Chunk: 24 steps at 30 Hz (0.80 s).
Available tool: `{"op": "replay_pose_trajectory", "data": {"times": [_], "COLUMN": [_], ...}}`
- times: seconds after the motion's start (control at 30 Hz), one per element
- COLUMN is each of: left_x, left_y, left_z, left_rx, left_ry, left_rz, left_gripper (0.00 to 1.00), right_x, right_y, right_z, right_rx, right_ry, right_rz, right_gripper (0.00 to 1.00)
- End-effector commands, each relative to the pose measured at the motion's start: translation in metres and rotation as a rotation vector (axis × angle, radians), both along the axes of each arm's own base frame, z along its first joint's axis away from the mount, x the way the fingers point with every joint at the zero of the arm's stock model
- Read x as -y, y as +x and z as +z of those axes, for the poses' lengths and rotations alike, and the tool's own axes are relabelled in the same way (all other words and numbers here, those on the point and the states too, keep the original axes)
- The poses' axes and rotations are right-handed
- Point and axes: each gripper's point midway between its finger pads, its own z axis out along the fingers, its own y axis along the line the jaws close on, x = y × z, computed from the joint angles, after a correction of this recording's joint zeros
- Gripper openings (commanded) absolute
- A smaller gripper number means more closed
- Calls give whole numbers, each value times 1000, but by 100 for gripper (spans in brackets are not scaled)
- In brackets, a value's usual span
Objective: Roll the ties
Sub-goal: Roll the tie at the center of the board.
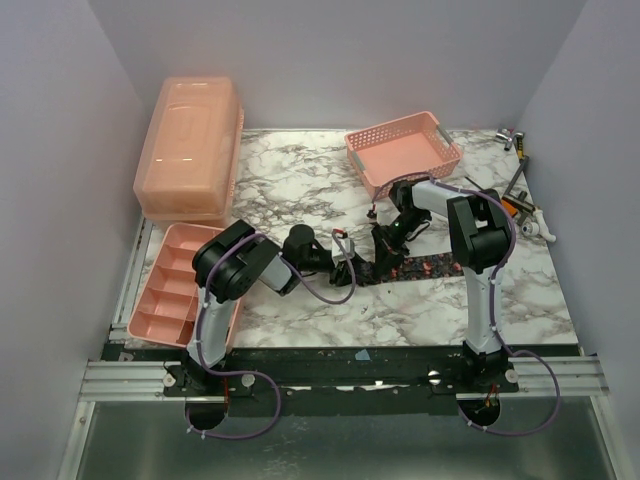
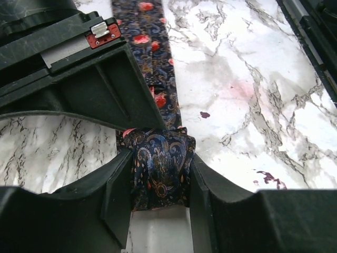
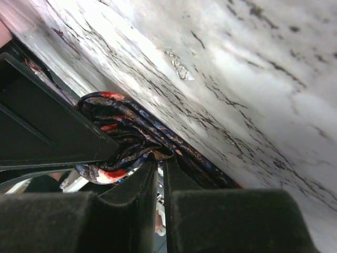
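One dark patterned tie lies as a strip on the marble table, running right from both grippers. In the left wrist view its near end is a small coil clamped between my left gripper's fingers, and the flat strip runs away from it. My left gripper meets my right gripper at the coil. In the right wrist view my right gripper is nearly closed, pinching folds of the coiled tie against the table. The right gripper's black body hides part of the coil.
A pink mesh basket stands at the back right. A pink lidded box stands at the back left and a pink divided tray at the near left. Loose tools lie at the right edge. A lilac cable loops by the left gripper.
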Motion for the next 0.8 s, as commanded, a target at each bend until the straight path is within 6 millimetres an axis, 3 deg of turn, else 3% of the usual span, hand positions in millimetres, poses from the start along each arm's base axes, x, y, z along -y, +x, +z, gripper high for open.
{"op": "replay_pose_trajectory", "data": {"times": [0.0, 0.17, 0.27, 0.43, 0.57, 0.77], "left_x": [-3, -11, -13, 0, 6, 17], "left_y": [-31, -23, -20, -9, -1, -1], "left_z": [22, -2, -10, -4, 0, 17], "left_rx": [-41, -119, -112, -114, -79, -32], "left_ry": [-7, 131, 148, 62, -6, -30], "left_rz": [-133, -62, -36, -11, 16, 29], "left_gripper": [38, 35, 47, 66, 65, 51], "right_x": [52, 53, 52, 51, 50, 47], "right_y": [33, 31, 30, 30, 30, 31], "right_z": [-83, -83, -84, -85, -86, -87], "right_rx": [227, 228, 227, 229, 234, 244], "right_ry": [-302, -304, -302, -307, -311, -325], "right_rz": [132, 132, 132, 134, 144, 155], "right_gripper": [13, 12, 12, 11, 8, 1]}}
